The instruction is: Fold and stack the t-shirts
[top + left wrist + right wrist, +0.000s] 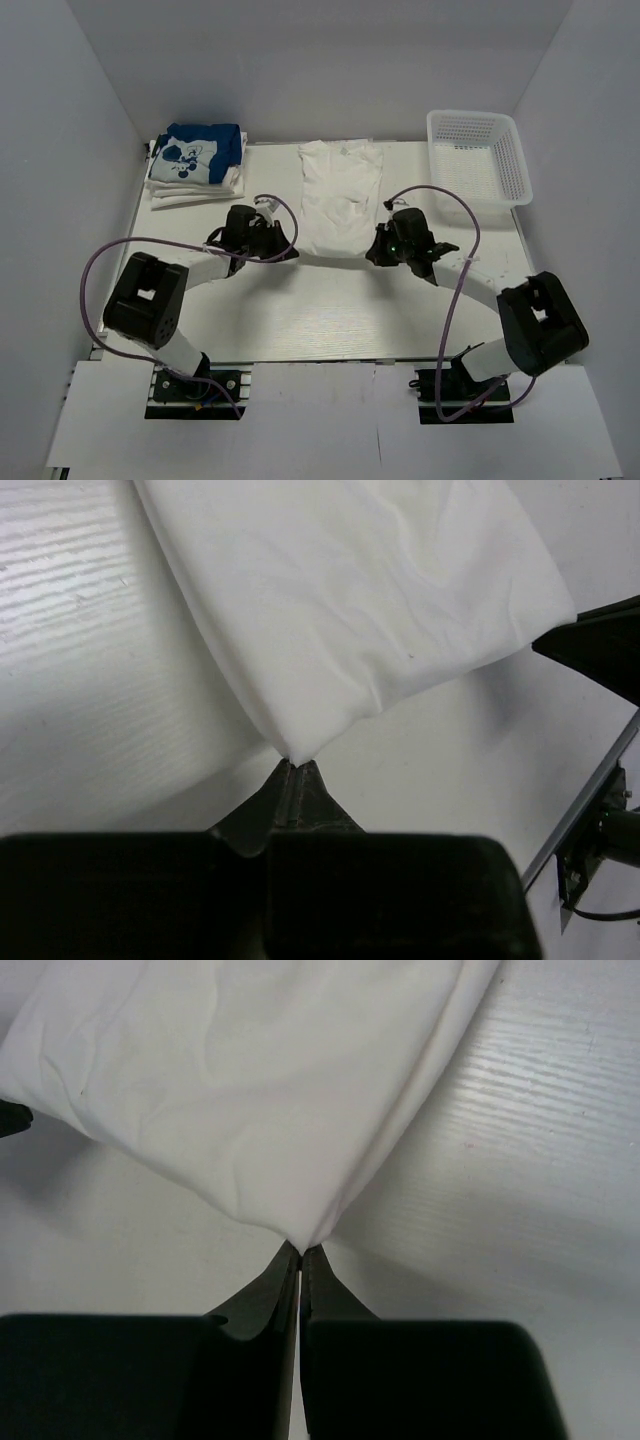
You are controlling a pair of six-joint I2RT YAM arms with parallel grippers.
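Observation:
A white t-shirt [338, 195] lies lengthwise in the middle of the table, its near end lifted. My left gripper [283, 243] is shut on its near left corner [297, 750]. My right gripper [375, 247] is shut on its near right corner [305, 1236]. The cloth [350, 590] hangs stretched between the two, and it also fills the top of the right wrist view [250, 1080]. A folded blue t-shirt with a white cartoon print [200, 153] lies on top of folded white shirts [190, 190] at the back left.
A white plastic mesh basket [478, 155] stands at the back right. White walls close in the table [320, 310] on the left, right and back. Purple cables loop over both arms.

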